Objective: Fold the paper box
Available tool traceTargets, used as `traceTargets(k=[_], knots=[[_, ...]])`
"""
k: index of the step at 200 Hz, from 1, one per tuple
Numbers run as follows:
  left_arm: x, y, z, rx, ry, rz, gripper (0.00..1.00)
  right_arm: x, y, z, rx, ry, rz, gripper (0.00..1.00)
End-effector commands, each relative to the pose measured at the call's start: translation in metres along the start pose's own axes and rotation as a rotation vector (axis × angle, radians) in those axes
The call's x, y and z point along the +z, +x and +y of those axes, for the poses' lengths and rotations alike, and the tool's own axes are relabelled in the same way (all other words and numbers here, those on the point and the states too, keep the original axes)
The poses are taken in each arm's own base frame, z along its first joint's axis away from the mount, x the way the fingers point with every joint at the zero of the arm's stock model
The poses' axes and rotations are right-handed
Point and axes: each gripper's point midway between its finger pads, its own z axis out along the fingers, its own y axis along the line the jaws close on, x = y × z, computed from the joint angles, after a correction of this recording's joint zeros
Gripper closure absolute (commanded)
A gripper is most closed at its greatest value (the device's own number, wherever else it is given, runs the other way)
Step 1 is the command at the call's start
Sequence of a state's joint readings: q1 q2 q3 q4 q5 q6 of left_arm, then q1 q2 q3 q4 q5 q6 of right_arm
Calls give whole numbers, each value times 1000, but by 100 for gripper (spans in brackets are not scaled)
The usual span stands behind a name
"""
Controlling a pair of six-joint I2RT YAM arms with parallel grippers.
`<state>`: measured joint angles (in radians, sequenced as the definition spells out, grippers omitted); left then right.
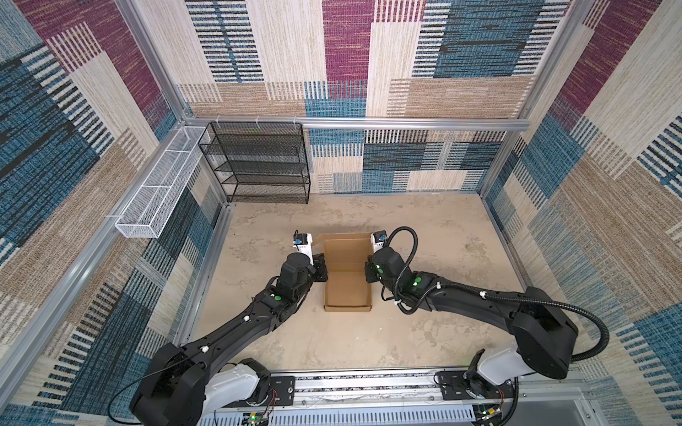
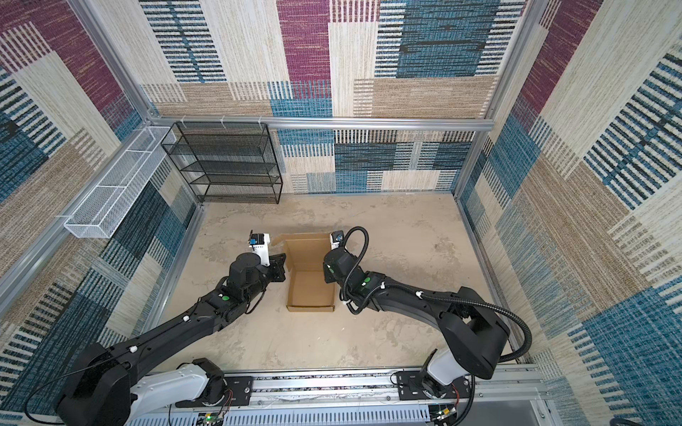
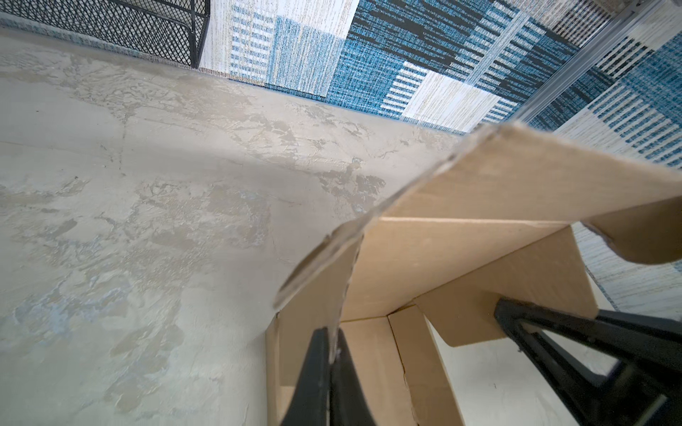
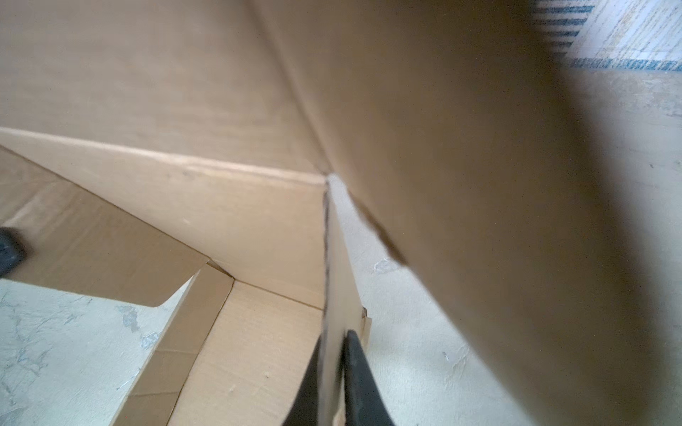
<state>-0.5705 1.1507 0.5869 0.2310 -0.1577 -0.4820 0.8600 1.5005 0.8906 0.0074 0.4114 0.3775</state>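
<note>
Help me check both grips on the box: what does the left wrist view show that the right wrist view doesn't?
Only the left wrist view: the black wire-mesh shelf rack, and the left claw shut on one side wall of the plain brown corrugated cardboard box. Only the right wrist view: a large blurred cardboard flap close to the lens. Both: the right claw shut on the opposite side wall, the box's open interior and the mottled beige tabletop.

The paper box (image 1: 347, 293) on the table (image 1: 443, 258) — rack (image 1: 258, 162) behind, leftward.
</note>
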Motion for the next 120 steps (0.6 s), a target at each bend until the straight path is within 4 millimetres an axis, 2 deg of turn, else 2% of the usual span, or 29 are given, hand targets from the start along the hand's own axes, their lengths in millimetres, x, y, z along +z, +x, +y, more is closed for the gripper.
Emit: traceTargets(k=[1,53,120], knots=[[-3,25,10,-9,-33,84,98,-3,-2,2,30,-6,-25,88],[-9,36,12,-14,-37,86,98,-9,11,1,42,-2,-22,88],[-12,44,8,-22,-32,93,99,-13,15,8,46,-12,-26,88]])
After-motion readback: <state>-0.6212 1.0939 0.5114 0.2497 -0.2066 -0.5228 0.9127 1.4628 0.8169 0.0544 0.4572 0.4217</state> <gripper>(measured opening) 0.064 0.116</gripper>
